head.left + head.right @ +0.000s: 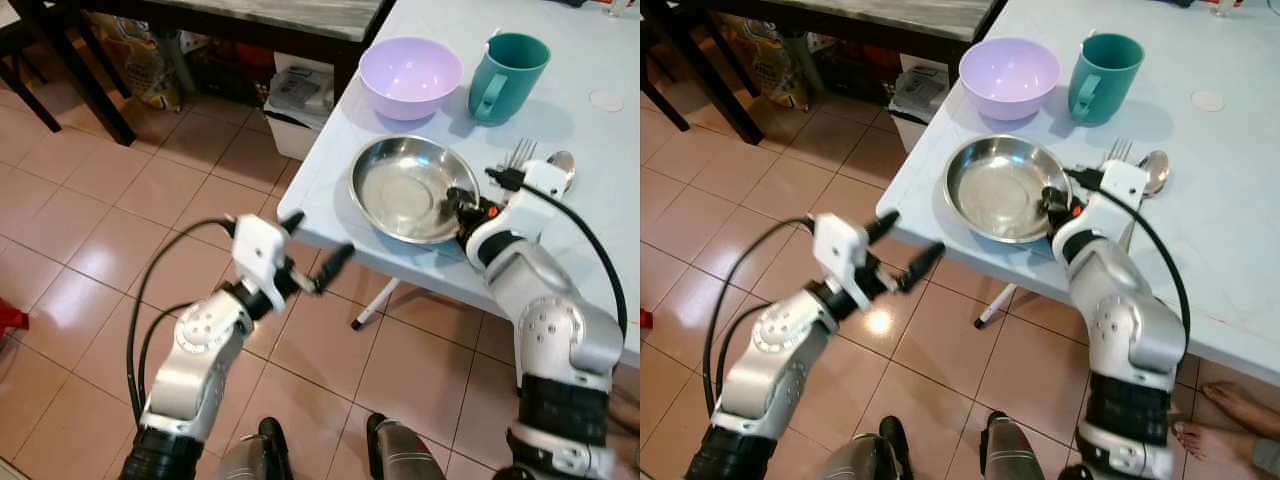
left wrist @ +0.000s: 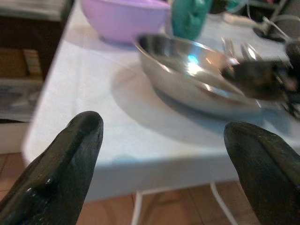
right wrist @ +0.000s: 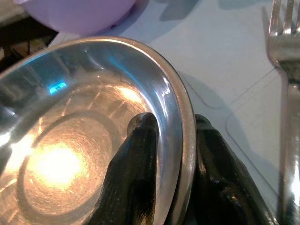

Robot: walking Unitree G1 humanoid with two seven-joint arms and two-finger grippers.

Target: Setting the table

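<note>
A steel plate [image 1: 405,185] is held tilted near the front corner of the pale table [image 1: 590,250]. My right gripper [image 1: 464,205] is shut on the steel plate's right rim [image 3: 180,136], one finger inside and one outside. Beside it, a fork [image 1: 520,155] and a spoon [image 1: 562,165] lie on the table. A lilac bowl [image 1: 410,75] and a teal mug [image 1: 508,75] stand behind the plate. My left gripper [image 1: 312,250] hangs open in the air over the floor, off the table's front-left corner, holding nothing.
A dark table with clutter and a white box [image 1: 300,105] under it stands at the back left. Tiled floor [image 1: 90,220] spreads to the left. A person's bare feet [image 1: 1240,415] stand at the lower right by the table.
</note>
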